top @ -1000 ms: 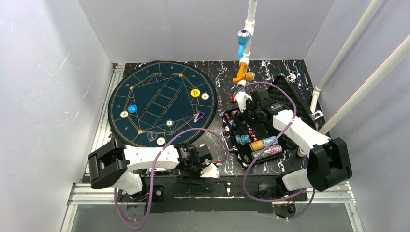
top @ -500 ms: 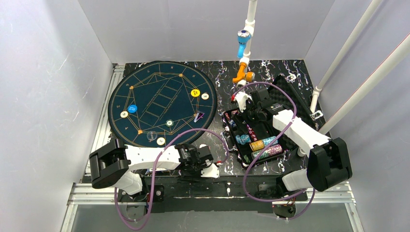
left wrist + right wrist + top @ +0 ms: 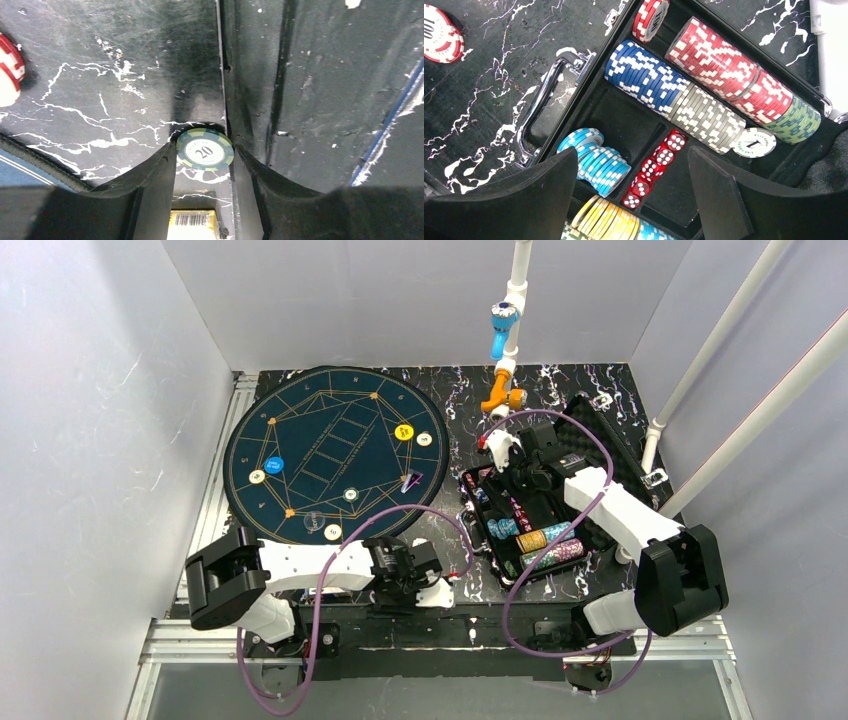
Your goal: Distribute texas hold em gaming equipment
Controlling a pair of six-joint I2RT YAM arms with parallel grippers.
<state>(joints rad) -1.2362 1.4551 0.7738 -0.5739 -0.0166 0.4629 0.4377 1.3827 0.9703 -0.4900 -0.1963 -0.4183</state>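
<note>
My left gripper (image 3: pixel 437 592) sits low near the table's front edge, in front of the round mat. In the left wrist view its fingertips (image 3: pixel 170 155) press both edges of a green-edged chip (image 3: pixel 205 152) marked 20. My right gripper (image 3: pixel 510 465) hangs open and empty over the open case. In the right wrist view it (image 3: pixel 631 151) is above a row of red dice (image 3: pixel 655 167), between light-blue chips (image 3: pixel 596 162) and grey chips (image 3: pixel 706 120). On the mat lie a yellow chip (image 3: pixel 404 432), a blue chip (image 3: pixel 275 465), white chips (image 3: pixel 351 494) and a card (image 3: pixel 410 481).
The black case (image 3: pixel 589 95) holds rows of red (image 3: pixel 724 75), dark-blue (image 3: pixel 644 75) and yellow (image 3: pixel 609 222) chips; its lid (image 3: pixel 600 425) stands open behind. Loose red chips lie on the marbled table (image 3: pixel 439 31) (image 3: pixel 7 70). An orange-and-blue clamp (image 3: pixel 500 390) stands at the back.
My left gripper has barely moved along the front edge. The right arm has not moved.
</note>
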